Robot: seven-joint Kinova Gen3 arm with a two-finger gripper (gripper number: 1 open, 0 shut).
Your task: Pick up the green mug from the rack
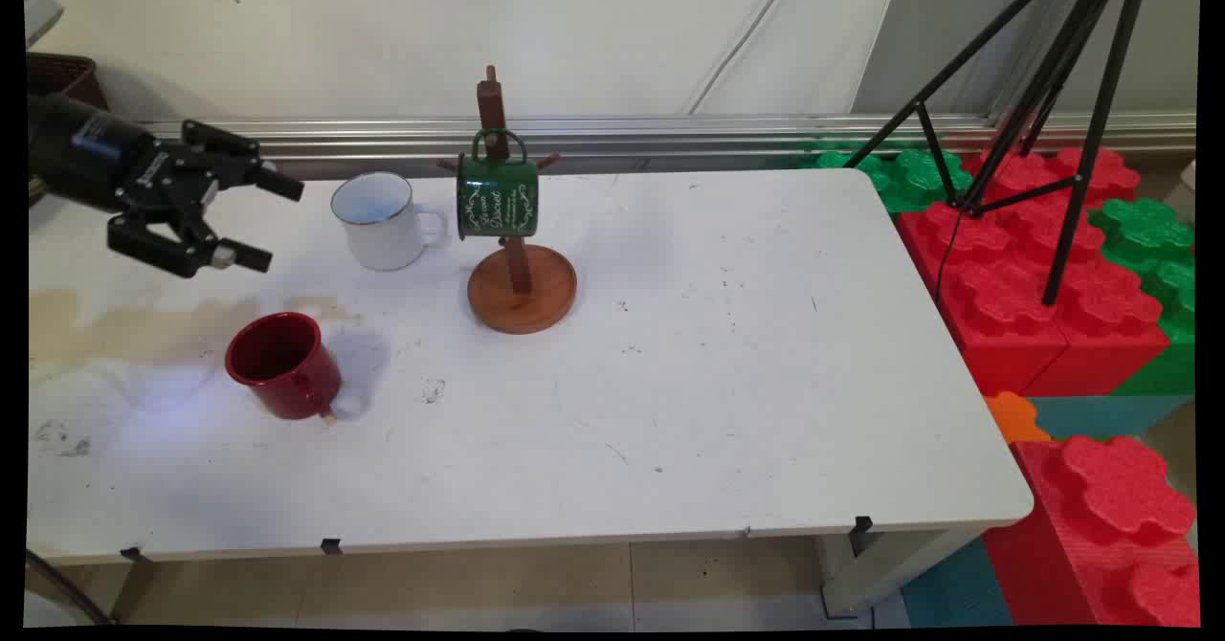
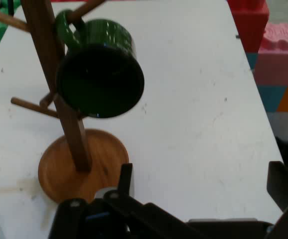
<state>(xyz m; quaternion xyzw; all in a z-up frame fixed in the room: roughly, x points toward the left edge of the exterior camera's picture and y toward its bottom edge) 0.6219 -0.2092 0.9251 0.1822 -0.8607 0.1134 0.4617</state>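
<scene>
A robot lab or test room: a white bench (image 1: 727, 411) against a plain wall, a black tripod (image 1: 1043, 96) and giant foam blocks (image 1: 1043, 268) at right.

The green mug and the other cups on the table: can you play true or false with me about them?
1. The green metal mug hangs by its handle on the wooden mug tree. True.
2. The red metal mug stands upright. True.
3. The black two-finger gripper holds the white enamel mug. False: the gripper is open and empty, apart from the mug, on its left in the main view.
4. The white enamel mug stands upright to the left of the mug tree in the main view. True.
5. Three mugs hang on the tree. False: only the green one hangs there.
</scene>
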